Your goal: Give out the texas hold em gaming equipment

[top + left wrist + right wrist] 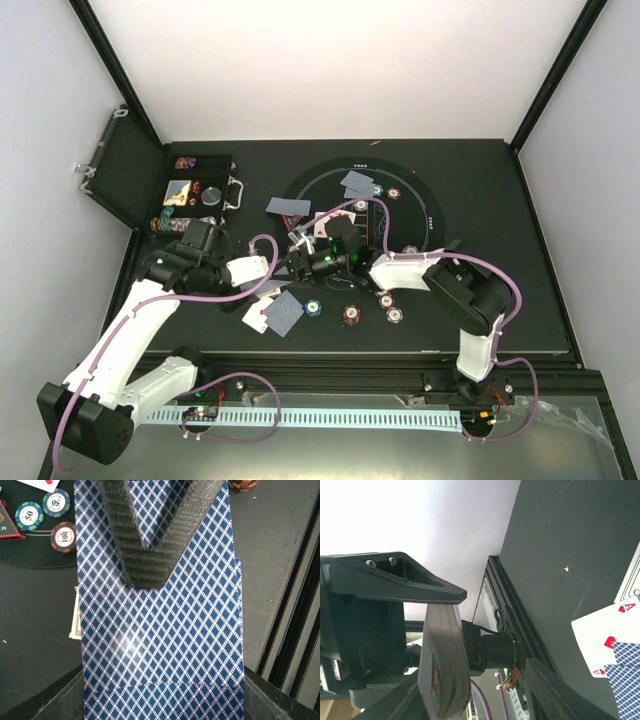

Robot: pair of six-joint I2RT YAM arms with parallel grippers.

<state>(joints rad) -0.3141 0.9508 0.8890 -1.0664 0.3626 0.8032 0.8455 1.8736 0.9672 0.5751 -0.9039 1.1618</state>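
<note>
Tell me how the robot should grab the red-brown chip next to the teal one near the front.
Pinch its rim, coming straight down from above. The red-brown chip lies flat, so its thin round edge is the only part with two opposite sides to squeeze. No other chip touches it, leaving room either side.

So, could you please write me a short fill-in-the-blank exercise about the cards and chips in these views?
1. The cards in the shut left gripper have ___-and-white diamond backs.
2. The red-brown chip in the left wrist view reads ___.
3. The face-up card in the right wrist view is the ace of ___.
Missing words: blue; 100; hearts.
</note>
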